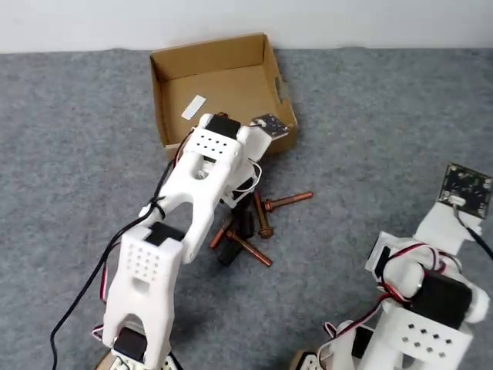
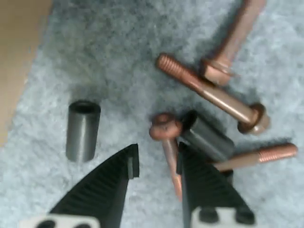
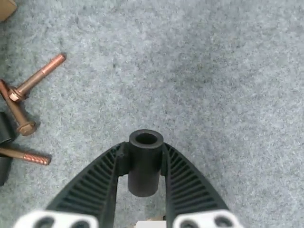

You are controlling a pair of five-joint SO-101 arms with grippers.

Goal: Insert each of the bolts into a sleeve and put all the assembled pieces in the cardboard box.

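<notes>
Item one, the bolts (image 1: 289,200): I count a loose cluster of copper-coloured pieces lying on the grey carpeted table (image 1: 370,139), some crossing one another, just on the near side of the cardboard box (image 1: 212,54).

In the left wrist view, one flanged bolt (image 2: 172,161) lies with its shank in the gap between the fingers of the left gripper (image 2: 156,161). The fingers are spread apart and grip nothing. The shank sits close against one finger; I cannot tell whether it touches.

A dark pile sleeve (image 2: 206,138) lies on its side against that bolt's head, among the other bolts. A loose sleeve (image 2: 83,130) lies by itself on the carpet, apart from the cluster and near the box's edge.

Item two, the right gripper (image 3: 144,154): its fingers are clamped on a held sleeve (image 3: 144,178), bore end facing away from the wrist, above bare carpet and well apart from the cluster.

Item three, the box: it stands open at the far side of the table, with a white slip (image 1: 194,106) on its floor.
</notes>
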